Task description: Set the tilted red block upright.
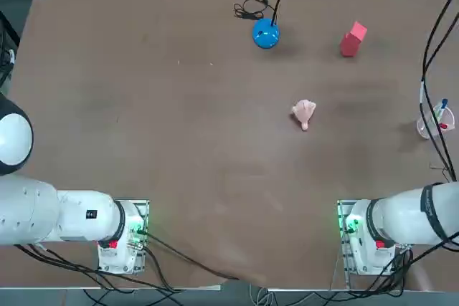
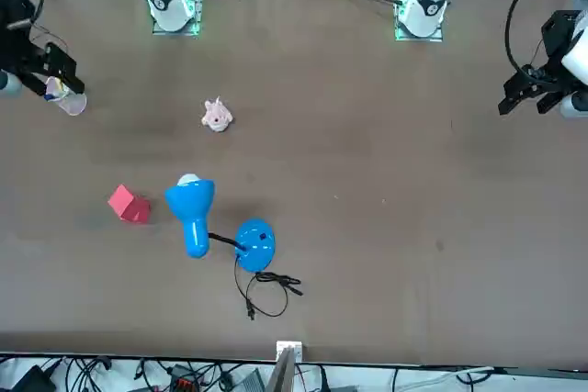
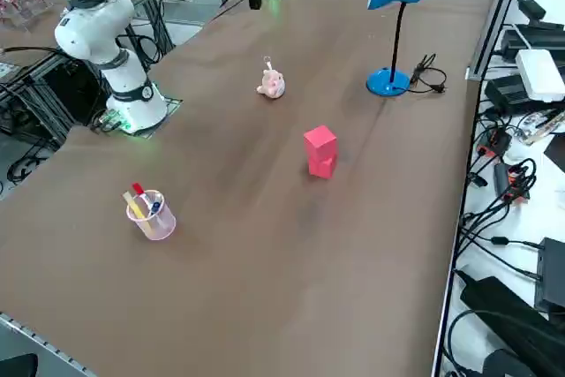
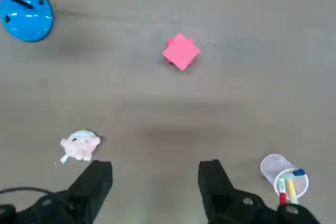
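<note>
Red block (image 1: 352, 40) tilted near table (image 1: 143, 105) far edge, bare tabletop around, right hand (image 4: 155, 174) wide, high above.

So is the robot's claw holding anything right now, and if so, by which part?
Nothing is held. The right gripper hovers high above the table with its fingers open and empty; the red block stands alone, untouched.

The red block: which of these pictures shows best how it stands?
The right side view: the red block is seen from the side, height and lean visible. The top view and front view show it small and oblique; the wrist view shows mostly its top, beyond the open right gripper.
</note>
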{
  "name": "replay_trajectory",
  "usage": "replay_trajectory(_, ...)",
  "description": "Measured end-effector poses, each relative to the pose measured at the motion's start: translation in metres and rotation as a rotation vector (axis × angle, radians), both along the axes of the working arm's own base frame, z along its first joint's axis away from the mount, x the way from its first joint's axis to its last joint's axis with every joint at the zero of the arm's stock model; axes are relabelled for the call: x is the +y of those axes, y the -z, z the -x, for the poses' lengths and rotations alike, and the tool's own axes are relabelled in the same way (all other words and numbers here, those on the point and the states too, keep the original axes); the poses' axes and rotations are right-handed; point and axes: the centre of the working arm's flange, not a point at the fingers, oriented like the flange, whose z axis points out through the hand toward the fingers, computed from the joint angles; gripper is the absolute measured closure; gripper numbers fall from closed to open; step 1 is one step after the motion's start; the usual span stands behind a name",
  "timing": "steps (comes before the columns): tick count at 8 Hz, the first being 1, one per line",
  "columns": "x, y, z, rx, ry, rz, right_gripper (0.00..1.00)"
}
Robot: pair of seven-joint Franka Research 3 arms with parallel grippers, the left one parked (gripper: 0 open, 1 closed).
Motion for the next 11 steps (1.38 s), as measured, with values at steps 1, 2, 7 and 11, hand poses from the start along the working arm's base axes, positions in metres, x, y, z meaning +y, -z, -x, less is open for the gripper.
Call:
replay_trajectory(1, 0.003, 0.017, -0.016, -0.010, -0.018, 0.005, 0.00)
replay_trajectory(2, 0.008, 0.038, -0.034, -0.025, -0.077, 0.010, 0.00)
replay_trajectory(7, 0.011, 0.147, -0.087, -0.029, -0.474, 0.031, 0.00)
replay_trajectory(11, -0.017, 0.238, -0.087, -0.069, -0.693, 0.054, 0.00)
